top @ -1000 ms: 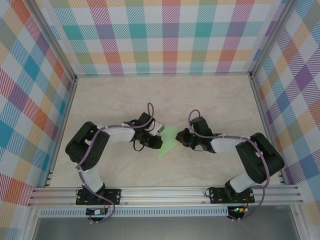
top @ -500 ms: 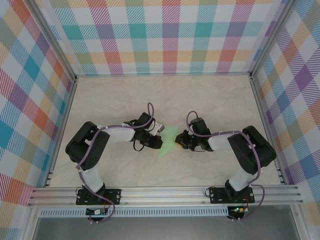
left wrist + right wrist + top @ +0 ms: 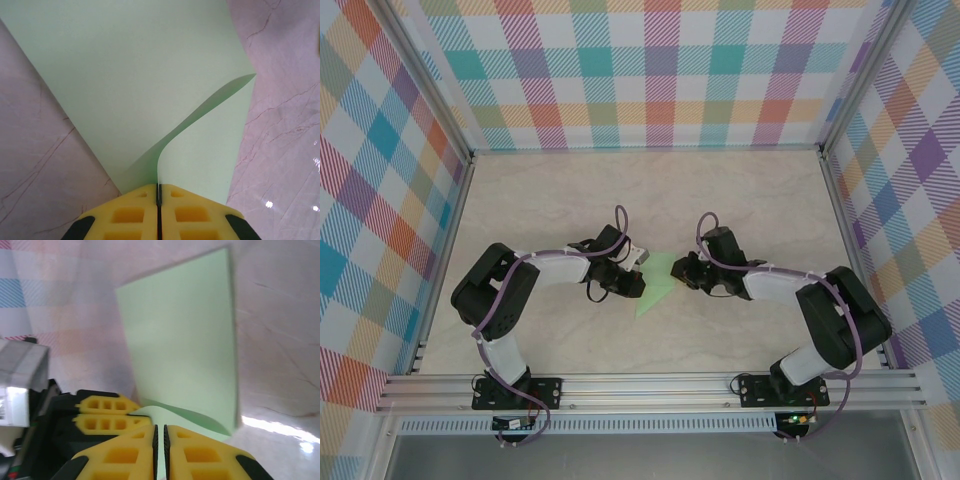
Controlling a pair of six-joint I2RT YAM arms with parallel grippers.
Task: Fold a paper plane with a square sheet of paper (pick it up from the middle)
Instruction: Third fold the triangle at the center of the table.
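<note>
Pinching the green sheet of paper point(image 3: 656, 284) from one side, mid-table
so the left gripper point(image 3: 158, 192) is clamping shut on a curled-up flap, the right gripper point(image 3: 160, 432) is part open near the opposite edge, and the sheet is resting on the marble table point(image 3: 750, 200) between the two arms

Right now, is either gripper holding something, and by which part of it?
Only the left one is shut on the green sheet of paper. The left gripper pinches a curled-up flap on its left side. The right gripper is part open near its right edge.
</note>
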